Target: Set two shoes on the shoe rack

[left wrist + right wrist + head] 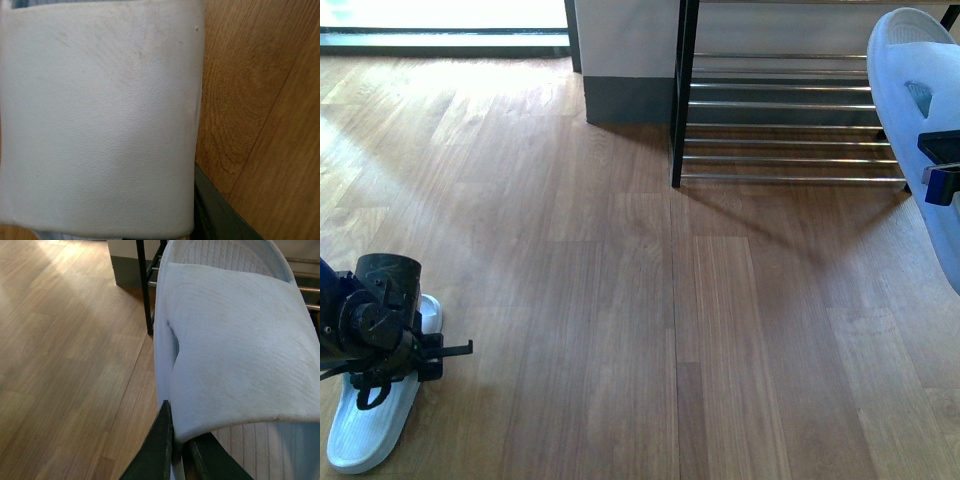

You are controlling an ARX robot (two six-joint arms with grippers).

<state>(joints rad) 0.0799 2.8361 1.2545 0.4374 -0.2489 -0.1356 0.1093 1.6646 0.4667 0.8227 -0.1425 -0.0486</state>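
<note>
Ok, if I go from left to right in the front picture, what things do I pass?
slide on the floor → wall corner → shoe rack → lifted slide

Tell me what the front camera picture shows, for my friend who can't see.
The robot's right gripper holds a pale-blue rubber slide up at the right edge, near a shoe rack with black frame and chrome rods. At lower left, the left gripper is down at a second pale-blue slide lying on the brown wooden floor.
</note>
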